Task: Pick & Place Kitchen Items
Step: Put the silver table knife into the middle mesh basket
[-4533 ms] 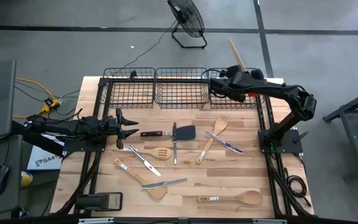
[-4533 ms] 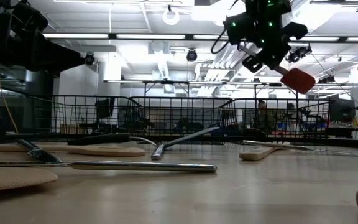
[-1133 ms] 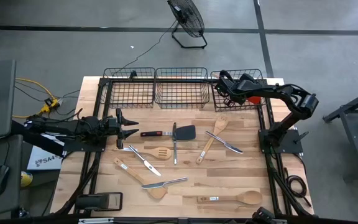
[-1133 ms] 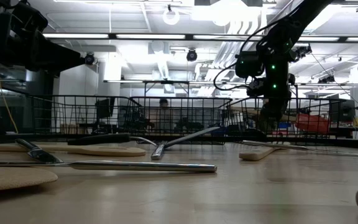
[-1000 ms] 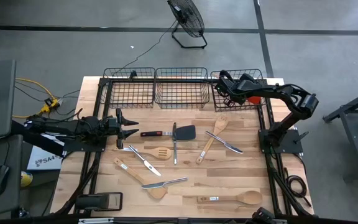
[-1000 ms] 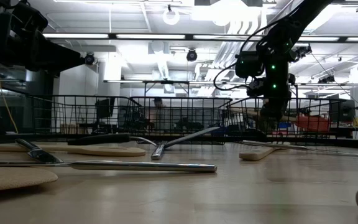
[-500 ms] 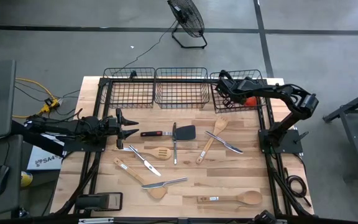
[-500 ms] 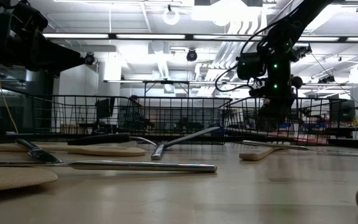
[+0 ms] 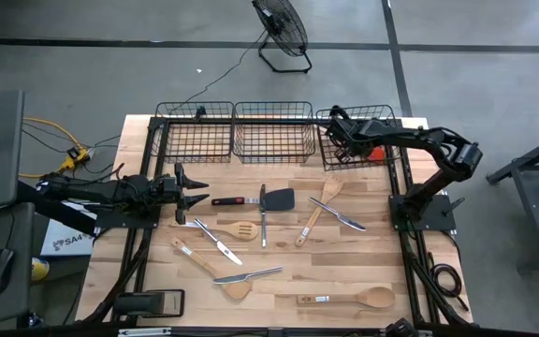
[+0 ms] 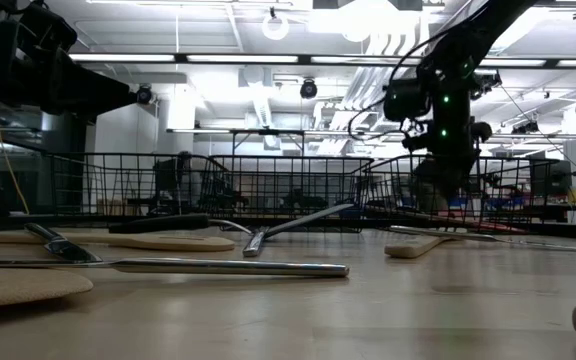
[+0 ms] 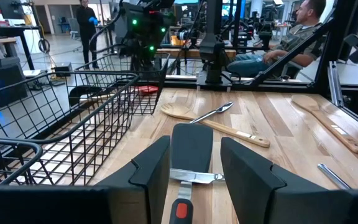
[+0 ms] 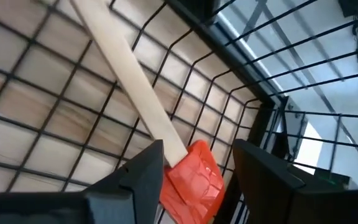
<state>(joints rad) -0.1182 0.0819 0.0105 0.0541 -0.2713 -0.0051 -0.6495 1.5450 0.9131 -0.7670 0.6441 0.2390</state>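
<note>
The red-headed spatula (image 12: 191,174) lies in the right wire basket (image 9: 386,126), its light wooden handle (image 12: 126,71) resting on the wire floor. My right gripper (image 12: 197,149) hangs over it, slanting down and open, a finger on either side of the spot where handle meets head; in the high view this gripper (image 9: 344,142) is over the basket. My left gripper (image 9: 195,195) waits open and level at the table's left, facing the black turner (image 11: 191,146). Several wooden spoons, spatulas and metal knives lie flat on the table.
Three black wire baskets line the far edge: left (image 9: 195,131), middle (image 9: 272,131), right. On the table lie a slotted wooden spatula (image 9: 239,230), knives (image 9: 218,241) (image 9: 251,275) (image 9: 340,213), and a wooden spoon (image 9: 349,299) near the front edge. People show in the room beyond.
My right gripper has stayed over the right basket, rolled its wrist and opened, letting go of the red-headed spatula. The spatula's red head, raised inside the basket a second ago, has dropped to the basket floor.
</note>
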